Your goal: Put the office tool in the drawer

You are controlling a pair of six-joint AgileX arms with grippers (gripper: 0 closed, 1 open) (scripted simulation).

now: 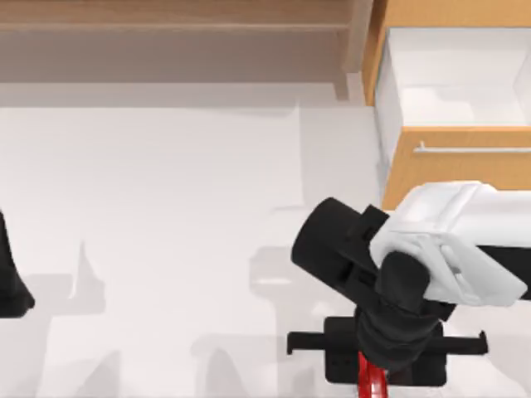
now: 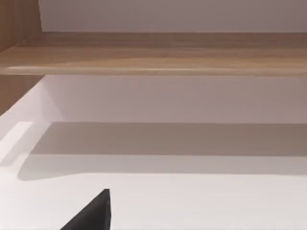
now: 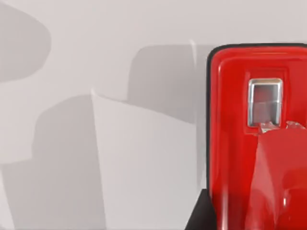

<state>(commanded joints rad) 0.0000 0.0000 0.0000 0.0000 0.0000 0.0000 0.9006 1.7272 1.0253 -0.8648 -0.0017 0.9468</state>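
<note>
The office tool is a glossy red narrow block lying at the table's front edge on the right. Most of it is hidden under my right arm. My right gripper is directly over it, pointing down. The right wrist view looks at the red office tool from very close, showing its black-edged casing and a small silver window. The drawer stands pulled open at the back right, with an orange-tan front, a thin silver bar handle and white inner walls. My left gripper is parked at the far left edge.
A long dull-brown wooden shelf runs along the back of the table, and the left wrist view looks at the same shelf. The white tabletop lies between the two arms.
</note>
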